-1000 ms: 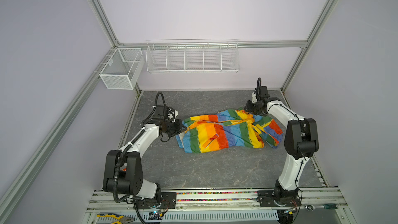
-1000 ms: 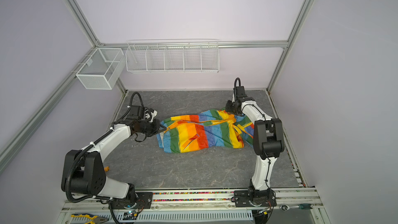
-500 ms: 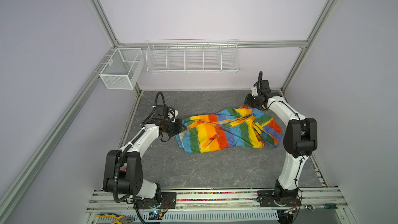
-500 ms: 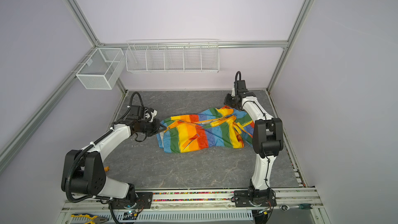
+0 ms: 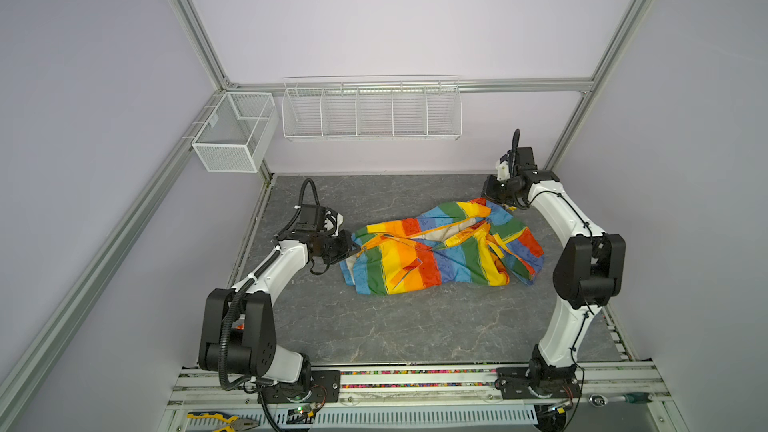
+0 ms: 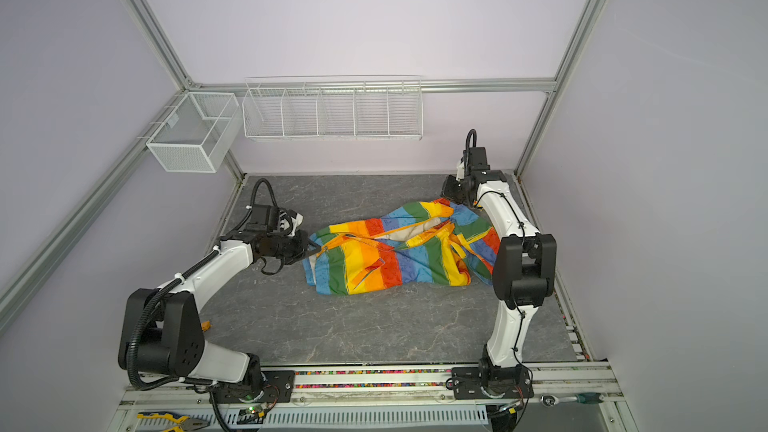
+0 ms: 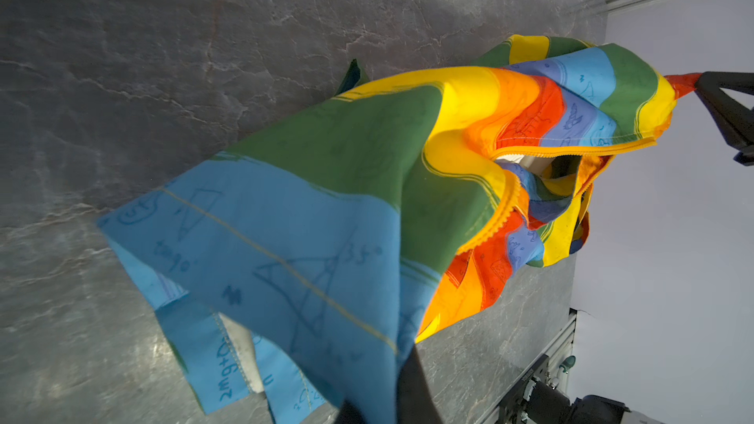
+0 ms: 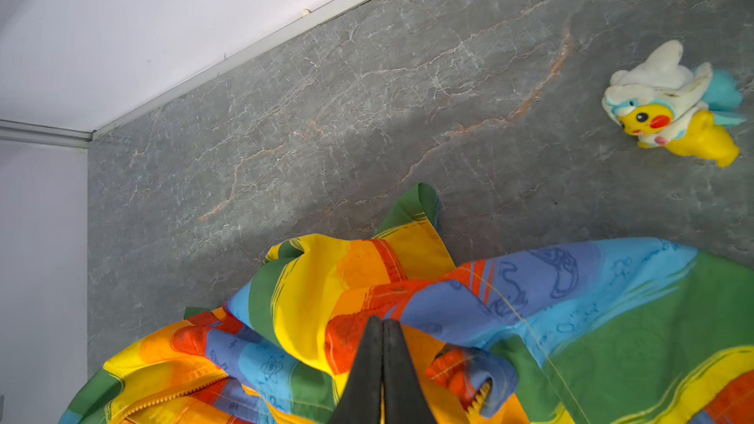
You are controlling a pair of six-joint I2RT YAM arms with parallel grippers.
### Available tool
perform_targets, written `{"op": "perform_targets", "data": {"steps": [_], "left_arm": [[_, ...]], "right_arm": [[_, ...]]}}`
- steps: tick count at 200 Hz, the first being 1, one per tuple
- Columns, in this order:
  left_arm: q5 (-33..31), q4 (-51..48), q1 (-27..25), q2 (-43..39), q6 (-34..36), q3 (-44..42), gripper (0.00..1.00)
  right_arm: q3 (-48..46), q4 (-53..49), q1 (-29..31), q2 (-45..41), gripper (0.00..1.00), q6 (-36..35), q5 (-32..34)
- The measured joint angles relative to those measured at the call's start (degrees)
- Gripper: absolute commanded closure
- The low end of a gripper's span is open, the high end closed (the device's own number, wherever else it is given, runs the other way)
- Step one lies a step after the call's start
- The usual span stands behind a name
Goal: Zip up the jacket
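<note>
WORK CELL: My left gripper and right gripper each pinch closed on one end of the jacket. It is drawn out between them across the middle of the grey stone-patterned table, and its orange-edged zipper gapes over cream lining. Blue doodles cover the stripes. "35°" beside a sketched triangle reads clearly in my left wrist view, "2mg+" near the hem less so. A five-bay wire basket and a mesh box hang on the frame rails. A small white-and-yellow toy lies on the table near the jacket.
</note>
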Motion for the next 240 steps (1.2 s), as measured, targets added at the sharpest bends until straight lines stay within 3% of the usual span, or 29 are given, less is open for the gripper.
{"op": "perform_targets", "data": {"steps": [66, 139, 240], "left_arm": [[-3.2, -4.3, 0.0, 0.0, 1.9, 2.5, 1.0], [-3.8, -7.3, 0.0, 0.3, 3.1, 5.5, 1.0], [-5.1, -10.3, 0.0, 4.3, 4.4, 12.1, 1.0]], "right_arm": [[-0.7, -2.1, -4.1, -1.7, 0.93, -3.0, 1.9], [-1.0, -1.8, -4.1, -0.3, 0.93, -3.8, 1.9], [-9.4, 0.9, -4.3, -7.7, 0.93, -4.5, 3.4]]}}
